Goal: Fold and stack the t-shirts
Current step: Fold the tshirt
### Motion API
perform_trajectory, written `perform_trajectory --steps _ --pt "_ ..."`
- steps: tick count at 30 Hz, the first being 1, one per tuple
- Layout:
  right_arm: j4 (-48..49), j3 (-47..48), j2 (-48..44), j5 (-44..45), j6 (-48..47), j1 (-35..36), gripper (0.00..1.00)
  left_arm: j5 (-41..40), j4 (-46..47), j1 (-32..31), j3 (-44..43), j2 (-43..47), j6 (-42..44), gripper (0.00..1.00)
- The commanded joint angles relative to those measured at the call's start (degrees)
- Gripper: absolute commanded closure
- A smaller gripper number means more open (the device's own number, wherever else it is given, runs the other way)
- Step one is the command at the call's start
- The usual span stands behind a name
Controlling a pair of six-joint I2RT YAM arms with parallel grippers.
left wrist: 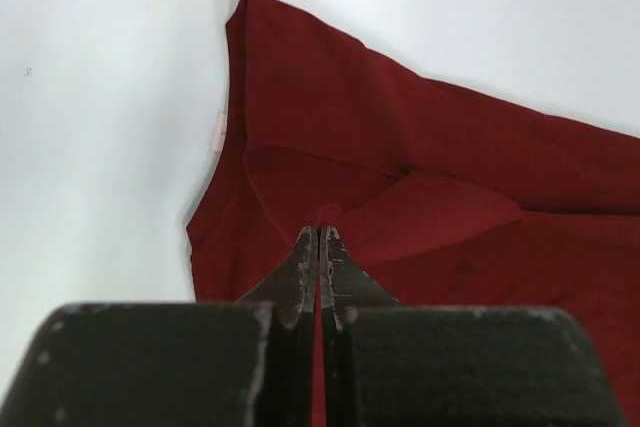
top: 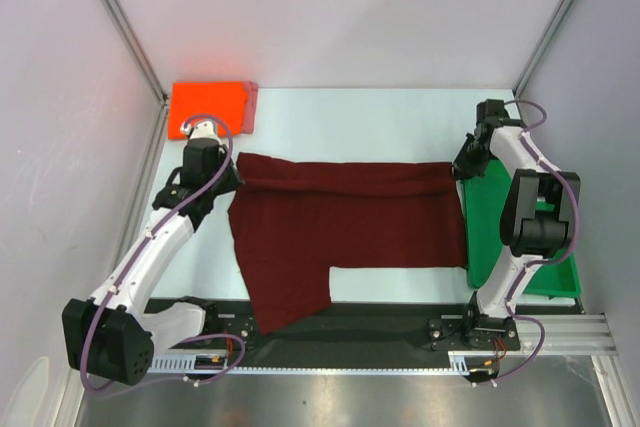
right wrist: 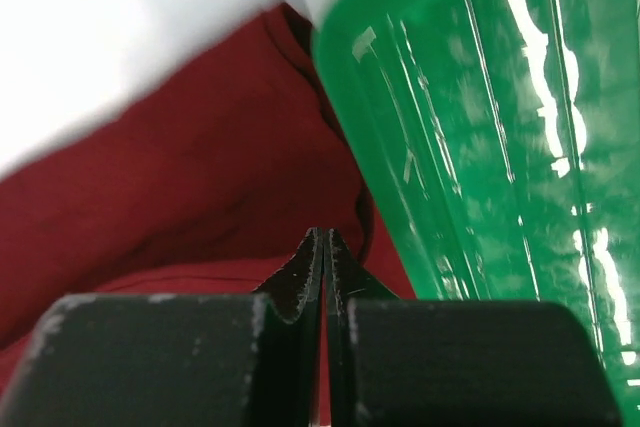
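The dark maroon t-shirt (top: 340, 227) lies spread across the table's middle, its far edge folded over into a band. My left gripper (top: 232, 175) is shut on the shirt's far left corner; in the left wrist view the gripper (left wrist: 319, 232) pinches a raised fold of the maroon cloth (left wrist: 420, 177). My right gripper (top: 462, 169) is shut on the far right corner; in the right wrist view it (right wrist: 322, 235) grips the maroon cloth (right wrist: 200, 177). A folded bright orange-red t-shirt (top: 208, 107) lies at the far left on a pinkish folded one (top: 252, 107), of which only the right edge shows.
A green plastic tray (top: 500, 237) stands at the right, under the right arm; its wall (right wrist: 480, 127) fills the right of the right wrist view, close to the gripper. White enclosure walls stand on three sides.
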State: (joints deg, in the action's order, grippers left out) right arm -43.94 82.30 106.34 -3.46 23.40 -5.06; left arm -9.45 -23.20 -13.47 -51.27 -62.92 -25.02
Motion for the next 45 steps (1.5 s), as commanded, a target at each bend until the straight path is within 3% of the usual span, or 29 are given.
perform_trajectory --steps 1,6,8,9,10,13,16,18,21,22,24,29,31,33,38,45 --pt "0.18 -1.7 -4.56 1.09 -0.55 0.66 1.0 -0.57 -0.35 -0.41 0.9 -0.01 -2.05 1.0" --pt "-1.75 -3.82 -5.71 2.85 -1.25 1.54 0.92 -0.3 -2.73 -0.59 3.27 2.18 -6.36 1.0" --pt "-2.9 -3.64 -5.89 3.37 -0.99 1.81 0.86 -1.09 -4.21 -0.59 5.56 3.41 -9.07 0.85" --pt "-3.95 -3.47 -5.97 3.38 -0.99 1.98 0.76 -2.22 -5.35 -0.59 6.26 4.28 -10.13 0.75" --pt "-4.48 -3.38 -6.15 4.94 -0.99 2.33 0.72 -2.85 -8.58 -0.67 6.7 4.9 -11.53 0.56" --pt "-4.57 -2.94 -7.38 6.89 -0.72 3.12 0.55 -6.62 -13.69 -0.59 7.85 7.45 -16.9 0.33" --pt "-0.28 -1.28 -7.65 6.11 -1.95 3.21 0.45 -10.92 -13.72 -0.41 6.45 7.99 -17.35 0.24" --pt "0.96 0.83 -5.37 6.37 -2.74 3.3 0.45 -10.94 -9.53 0.64 5.13 6.76 -14.37 0.23" --pt "1.59 5.57 0.59 4.26 -3.8 3.56 0.45 -0.77 0.04 4.94 3.99 0.89 -10.41 0.26" --pt "1.15 8.72 2.53 4.17 -4.15 3.91 0.45 4.91 1.48 5.82 3.11 -3.75 -9.62 0.26" --pt "0.0 11.99 6.92 4.61 -4.15 4.0 0.44 8.99 3.68 7.14 -1.26 -9.92 -6.73 0.3" --pt "0.96 19.11 13.79 3.99 -3.8 4.01 0.43 8.05 3.86 8.46 -9.55 -23.28 -2.06 0.35" --pt "-0.09 24.2 17.84 4.43 -3.71 4.09 0.42 11.45 6.5 10.56 -13.23 -27.95 -0.83 0.34" --pt "-0.79 27.1 20.11 4.87 -4.5 4.01 0.42 11.22 4.58 11.97 -20.42 -36.01 -0.13 0.37" --pt "-1.41 28.53 22.15 4.17 -4.33 3.22 0.43 16.91 4.57 15.05 -28.44 -45.07 -0.3 0.48" --pt "-1.23 29.85 23.38 4.08 -3.8 2.95 0.46 20.7 5.1 15.58 -35.65 -53.09 -0.82 0.54"
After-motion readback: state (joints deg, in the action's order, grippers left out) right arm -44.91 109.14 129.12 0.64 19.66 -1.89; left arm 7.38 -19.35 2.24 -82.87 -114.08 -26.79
